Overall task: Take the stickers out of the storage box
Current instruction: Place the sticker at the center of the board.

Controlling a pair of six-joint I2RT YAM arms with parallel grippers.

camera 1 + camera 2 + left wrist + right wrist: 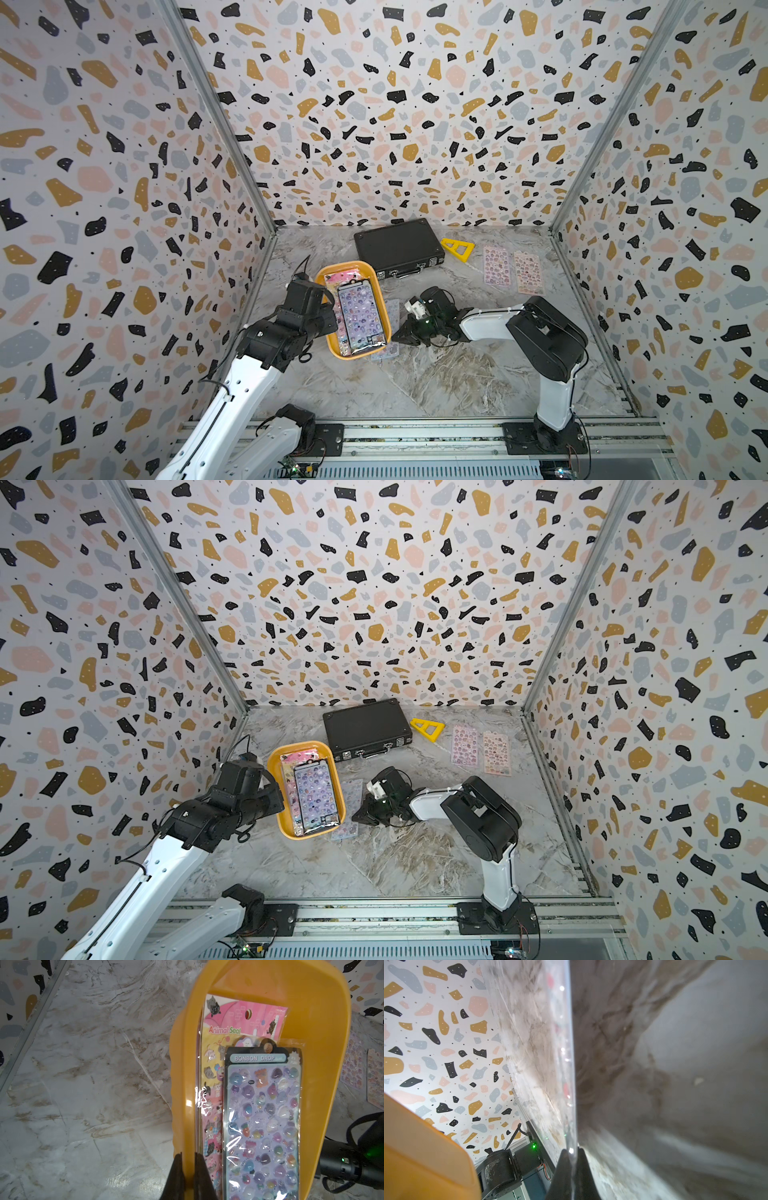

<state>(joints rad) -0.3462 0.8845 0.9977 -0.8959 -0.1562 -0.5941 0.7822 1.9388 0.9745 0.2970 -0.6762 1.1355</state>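
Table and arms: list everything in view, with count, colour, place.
storage box: one, yellow-orange, left of centre.
stickers in box: at least two, purple atop pink.
sheet beside box: one, pale, toward the right arm.
loose stickers: two, pinkish, far right.
briefcase: one, black, at back.
triangle ruler: one, yellow, beside briefcase.
left gripper: black, shut on box wall.
right gripper: black, shut on the sheet beside box.

The left arm [249, 374] reaches in at one long side of the storage box [182, 1064], and the left gripper [188, 1155] is pinched shut over the box's wall. The right arm [490, 322] lies low and folded toward the box's opposite side. The right gripper [571, 1150] is clamped on the edge of a clear sticker sheet [568, 1053].
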